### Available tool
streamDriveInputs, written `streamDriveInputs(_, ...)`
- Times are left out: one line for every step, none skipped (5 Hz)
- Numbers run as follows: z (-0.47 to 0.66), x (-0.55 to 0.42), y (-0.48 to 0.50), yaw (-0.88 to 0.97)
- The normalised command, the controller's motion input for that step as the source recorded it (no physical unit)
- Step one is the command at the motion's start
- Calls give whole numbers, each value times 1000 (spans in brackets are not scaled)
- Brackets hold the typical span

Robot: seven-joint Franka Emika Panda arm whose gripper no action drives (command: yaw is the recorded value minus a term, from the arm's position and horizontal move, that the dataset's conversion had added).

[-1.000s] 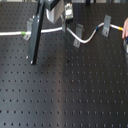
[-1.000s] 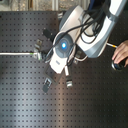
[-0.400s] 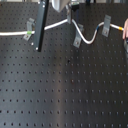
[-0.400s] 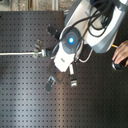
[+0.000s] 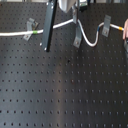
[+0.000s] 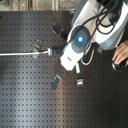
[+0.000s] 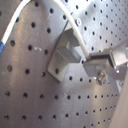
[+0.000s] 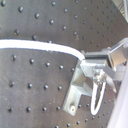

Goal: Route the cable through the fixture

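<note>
Three clips (image 5: 77, 40), cable (image 5: 15, 34), open board (image 5: 65, 90) below

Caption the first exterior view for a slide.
White cable runs across the black perforated board past three grey clips, arm overhead.

A white, rounded arm (image 6: 92, 27) is seen in the second exterior view, with a glowing blue ring light on its round wrist housing (image 6: 79, 37). Black cables (image 6: 107, 17) are looped along the upper links. In both wrist views, grey metal finger parts (image 7: 107, 60) are shown, fastened with a small screw (image 7: 101, 76).
</note>
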Motion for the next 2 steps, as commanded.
streamDriveInputs(-264,-29,-32,-237)
streamDriveInputs(-8,-207,142,-260)
